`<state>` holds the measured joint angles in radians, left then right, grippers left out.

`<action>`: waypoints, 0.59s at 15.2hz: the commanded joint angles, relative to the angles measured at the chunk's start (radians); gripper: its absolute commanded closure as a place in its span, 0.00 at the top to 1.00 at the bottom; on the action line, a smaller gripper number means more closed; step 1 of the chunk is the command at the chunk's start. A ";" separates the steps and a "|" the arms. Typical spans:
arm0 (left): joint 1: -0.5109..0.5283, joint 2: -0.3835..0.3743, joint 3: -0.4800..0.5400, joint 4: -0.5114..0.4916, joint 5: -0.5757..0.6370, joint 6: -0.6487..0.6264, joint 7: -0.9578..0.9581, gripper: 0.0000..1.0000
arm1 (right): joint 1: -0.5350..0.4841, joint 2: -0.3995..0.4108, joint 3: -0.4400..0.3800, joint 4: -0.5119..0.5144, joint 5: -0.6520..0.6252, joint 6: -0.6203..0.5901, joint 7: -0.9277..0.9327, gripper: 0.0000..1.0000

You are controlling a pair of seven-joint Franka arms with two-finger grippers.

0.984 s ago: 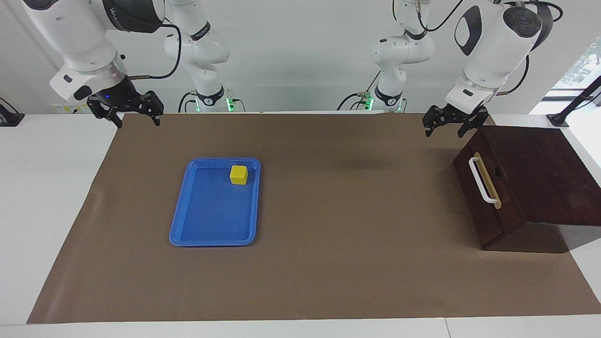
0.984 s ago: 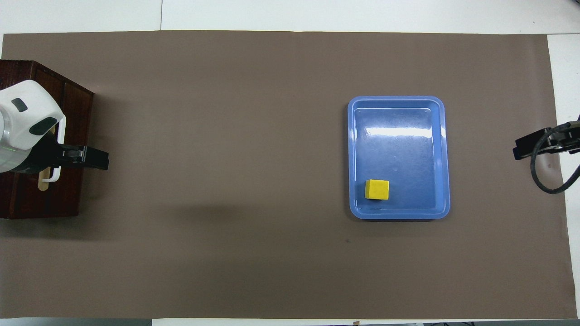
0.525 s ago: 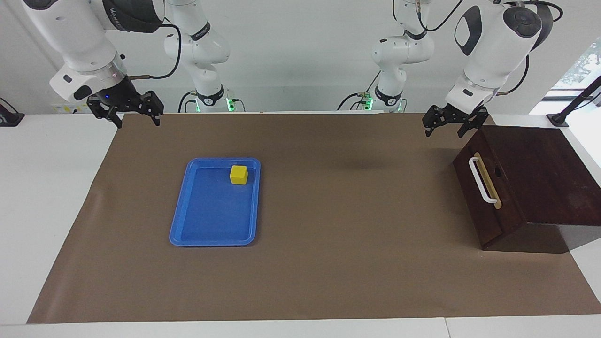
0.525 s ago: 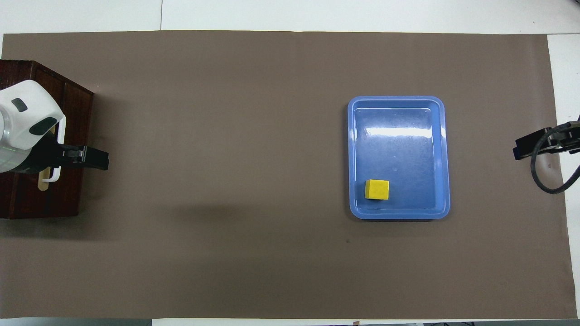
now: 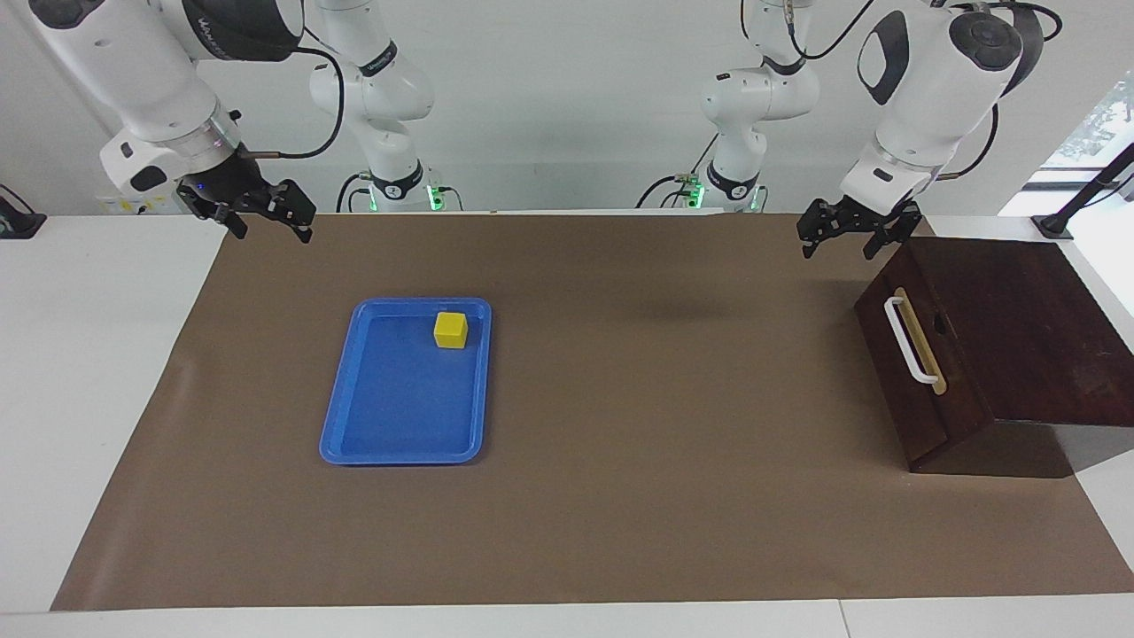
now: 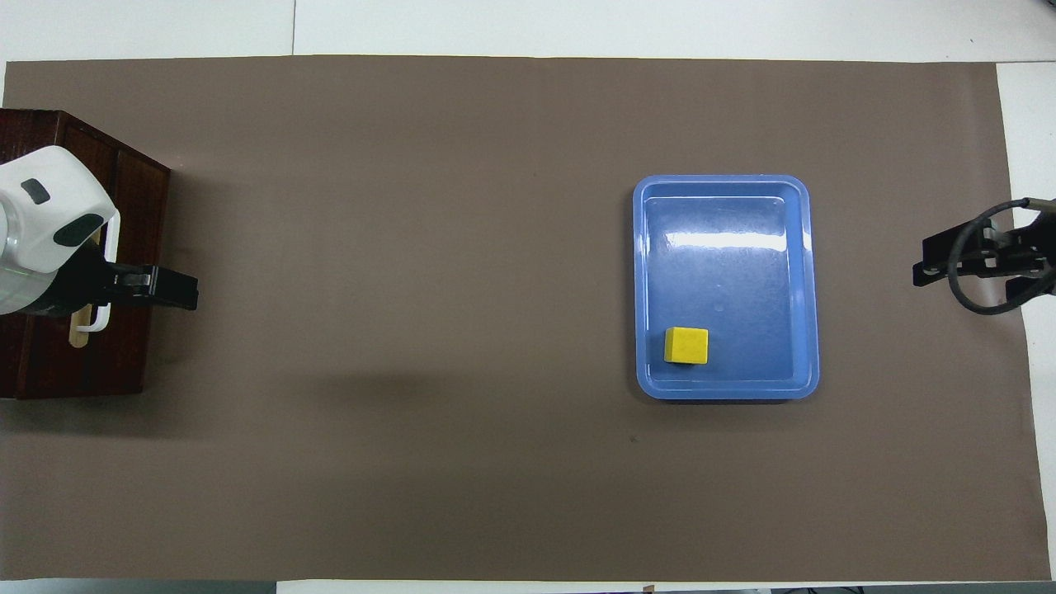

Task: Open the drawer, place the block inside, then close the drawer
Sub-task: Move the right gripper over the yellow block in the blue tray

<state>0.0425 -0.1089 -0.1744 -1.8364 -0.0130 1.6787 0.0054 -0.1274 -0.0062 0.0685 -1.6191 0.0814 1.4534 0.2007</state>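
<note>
The drawer [image 5: 950, 403] is shut in its dark wooden box at the left arm's end of the table, its white bar handle [image 5: 906, 342] facing the table's middle; it also shows in the overhead view [image 6: 132, 355]. The yellow block [image 5: 450, 330] sits in the blue tray [image 5: 390, 425], in the tray's corner nearest the robots and the drawer; the overhead view shows the block [image 6: 686, 345] too. My left gripper [image 5: 838, 249] hangs open and empty in the air by the middle of the box's handle side. My right gripper [image 5: 273, 230] is open and empty, raised over the mat's edge [image 6: 932, 268].
A brown mat [image 5: 664, 496] covers most of the white table. The blue tray [image 6: 726, 247] holds only the block. A wide stretch of bare mat lies between the tray and the drawer's box.
My right gripper has moved a little toward the tray, coming further over the mat's edge. The left gripper, block and drawer have not moved.
</note>
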 commanded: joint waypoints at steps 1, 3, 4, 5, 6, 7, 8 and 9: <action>-0.016 -0.018 -0.010 0.008 -0.009 -0.005 0.010 1.00 | -0.040 -0.049 0.010 -0.128 0.090 0.044 0.171 1.00; -0.030 -0.031 -0.017 -0.003 -0.009 -0.017 0.008 1.00 | -0.049 -0.028 0.010 -0.180 0.196 0.083 0.375 1.00; -0.033 -0.028 -0.019 0.002 -0.009 -0.004 0.005 1.00 | -0.049 -0.018 0.010 -0.217 0.249 0.122 0.475 1.00; -0.035 -0.031 -0.019 -0.003 -0.005 -0.002 0.011 1.00 | -0.049 -0.011 0.011 -0.255 0.300 0.158 0.555 1.00; -0.032 -0.031 -0.019 -0.004 -0.002 -0.004 0.014 1.00 | -0.049 -0.005 0.011 -0.298 0.358 0.203 0.631 1.00; -0.024 -0.029 -0.019 -0.006 0.002 0.004 0.014 1.00 | -0.049 -0.005 0.011 -0.339 0.401 0.237 0.679 1.00; -0.020 -0.020 -0.017 -0.009 0.005 0.028 0.016 1.00 | -0.049 0.000 0.010 -0.376 0.441 0.270 0.719 1.00; -0.020 -0.014 -0.017 -0.021 0.040 0.051 0.018 1.00 | -0.051 0.008 0.010 -0.413 0.484 0.306 0.747 1.00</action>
<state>0.0184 -0.1231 -0.1967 -1.8364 -0.0055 1.6907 0.0077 -0.1572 0.0140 0.0690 -1.9392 0.4819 1.6897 0.8750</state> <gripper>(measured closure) 0.000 0.000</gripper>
